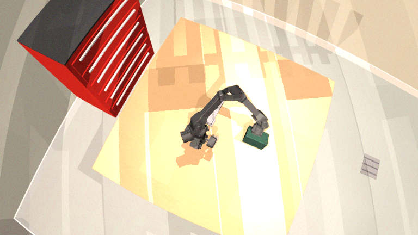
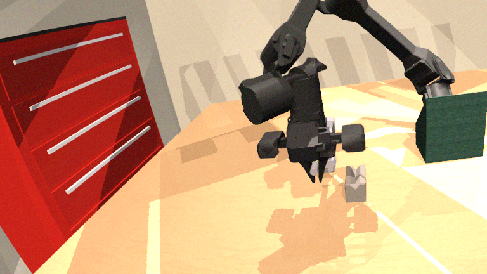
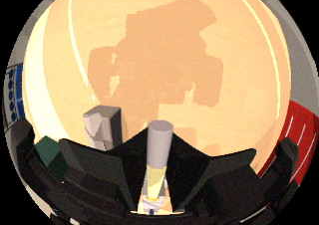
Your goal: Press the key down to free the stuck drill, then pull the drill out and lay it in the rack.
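My gripper (image 2: 316, 177) (image 3: 158, 131) is shut on the drill (image 2: 331, 124) (image 3: 159, 148), a pale grey cylinder held upright between the dark fingers, its lower end a little above the table. The rack (image 2: 355, 184) (image 3: 103, 124), a small grey block with a V-notch on top, stands on the table just right of the gripper in the exterior view and is empty. In the top view the gripper (image 1: 209, 138) hangs left of the arm's base. I cannot make out the key in any view.
A green block (image 1: 256, 139) (image 2: 453, 127) (image 3: 48, 148) stands by the arm's base. A red drawer cabinet (image 1: 101, 50) (image 2: 71, 113) (image 3: 301, 124) stands beyond the table's left edge. A small grey grate (image 1: 369, 166) lies on the floor to the right.
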You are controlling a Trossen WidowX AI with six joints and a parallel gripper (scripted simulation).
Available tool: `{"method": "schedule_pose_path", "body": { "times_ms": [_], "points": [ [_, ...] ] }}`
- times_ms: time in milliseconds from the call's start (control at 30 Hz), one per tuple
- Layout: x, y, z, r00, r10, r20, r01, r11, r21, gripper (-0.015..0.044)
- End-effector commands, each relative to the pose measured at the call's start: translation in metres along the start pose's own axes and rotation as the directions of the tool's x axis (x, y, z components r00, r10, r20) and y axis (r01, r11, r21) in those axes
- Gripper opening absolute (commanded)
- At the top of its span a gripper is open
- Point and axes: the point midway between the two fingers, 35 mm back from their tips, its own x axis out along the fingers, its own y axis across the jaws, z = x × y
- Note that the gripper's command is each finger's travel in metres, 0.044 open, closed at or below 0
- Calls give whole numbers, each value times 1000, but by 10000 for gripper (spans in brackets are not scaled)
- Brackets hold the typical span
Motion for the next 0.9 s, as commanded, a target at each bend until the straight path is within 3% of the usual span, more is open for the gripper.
{"method": "schedule_pose_path", "body": {
  "times_ms": [0,867],
  "points": [
    [-3,-1,1,1000,-1,6,1,1000,7,0],
    [-10,-1,1,1000,-1,6,1,1000,7,0]
  ]
}}
